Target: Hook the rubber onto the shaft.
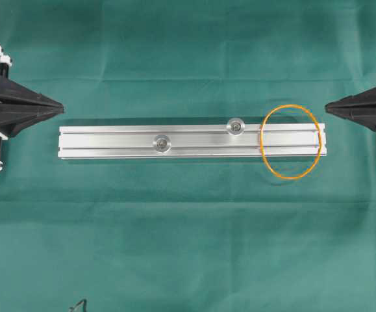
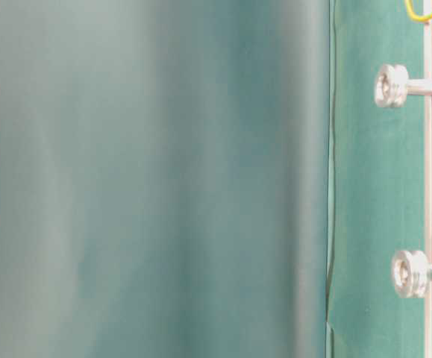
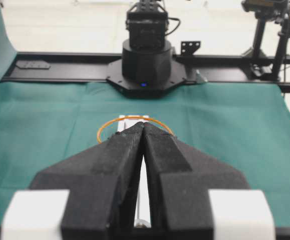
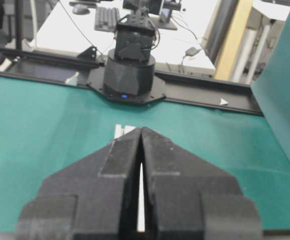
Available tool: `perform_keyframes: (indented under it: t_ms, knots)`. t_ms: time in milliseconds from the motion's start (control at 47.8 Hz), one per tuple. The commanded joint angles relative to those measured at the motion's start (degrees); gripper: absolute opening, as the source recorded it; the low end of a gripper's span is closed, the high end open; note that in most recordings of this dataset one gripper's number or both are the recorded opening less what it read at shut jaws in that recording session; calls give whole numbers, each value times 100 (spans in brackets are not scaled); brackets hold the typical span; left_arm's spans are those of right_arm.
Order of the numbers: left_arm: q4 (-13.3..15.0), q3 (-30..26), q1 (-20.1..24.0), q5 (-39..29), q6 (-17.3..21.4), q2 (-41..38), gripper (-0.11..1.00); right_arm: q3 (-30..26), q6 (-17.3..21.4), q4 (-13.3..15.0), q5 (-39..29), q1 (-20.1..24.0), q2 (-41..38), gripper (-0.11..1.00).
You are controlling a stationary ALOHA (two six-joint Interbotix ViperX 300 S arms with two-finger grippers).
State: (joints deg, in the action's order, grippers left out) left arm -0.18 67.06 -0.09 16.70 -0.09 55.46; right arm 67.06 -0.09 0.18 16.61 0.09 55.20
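Nearest in each wrist view are the black jaws, pressed together at the tips with nothing between them: the left gripper [image 3: 143, 131] and the right gripper [image 4: 141, 134] are both clenched and empty, parked at opposite ends of the green cloth [image 1: 188, 247], well apart from the work.

Beyond them the aluminium rail [image 1: 110, 142] lies lengthwise. The orange rubber band [image 1: 290, 141] is draped loosely across its end nearest the right gripper, overhanging both sides. Two shafts stand up from the rail, the nearer shaft [image 1: 236, 127] just beside the band but outside the loop, the farther shaft [image 1: 162, 142] towards the middle.

Judging from this, nothing is done: the band must be picked up, probably stretched, and looped over a shaft. Which shaft is meant I cannot tell.
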Motion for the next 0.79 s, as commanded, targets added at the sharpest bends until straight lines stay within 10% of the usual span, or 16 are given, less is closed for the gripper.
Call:
perform_keyframes:
  t_ms: [0,481,774]
  knots:
    - [-123,-141,18,-132,9,-114,0,-105,18,-26,26,-26,-44,3]
    - [-123,-308,53,-580,-18,-70,0,-554,79,-26,-1222,-26,-26,3]
    - [-123,-712,53,-2602,-26,-70,0,-791,141,-44,-2865,-26,-53,3]
